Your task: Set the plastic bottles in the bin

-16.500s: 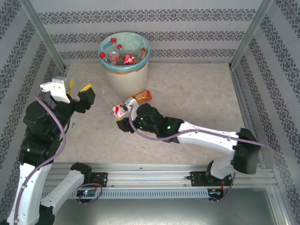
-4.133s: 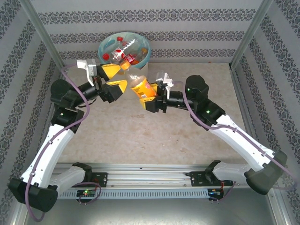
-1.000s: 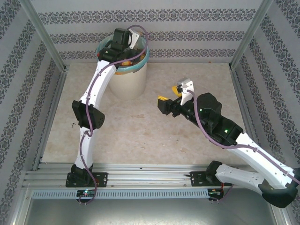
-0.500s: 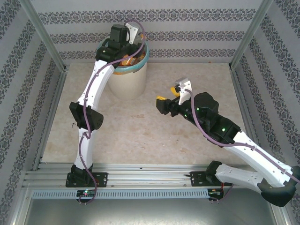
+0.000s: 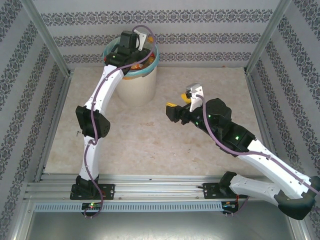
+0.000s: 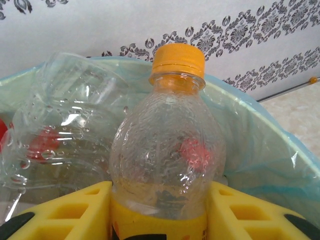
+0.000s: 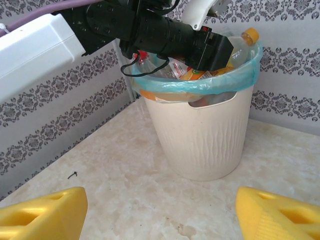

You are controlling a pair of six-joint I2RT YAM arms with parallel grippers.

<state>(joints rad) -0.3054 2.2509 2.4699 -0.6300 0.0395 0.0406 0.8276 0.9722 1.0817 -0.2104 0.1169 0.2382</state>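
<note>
Left wrist: orange-capped bottle (image 6: 167, 145) between the left claw (image 6: 159, 197) pads, inside the bin (image 6: 265, 150) rim; grip unclear.

Over the bin (image 7: 205, 135), my left fingers (image 6: 65, 212) are showing bright yellow beside a clear bottle (image 6: 167, 150) that is wearing an orange cap and a yellow label. Red is glinting through the other bottles (image 6: 55, 135). The bin is showing cream-white with wavy ribbing, its liner (image 7: 240, 75) pale teal. My right fingers (image 7: 42, 217) are showing yellow too. Behind the bin, the wall (image 5: 200, 20) is running white with dark damask bands. Under it, the table (image 5: 150, 145) is looking marbled beige.
</note>
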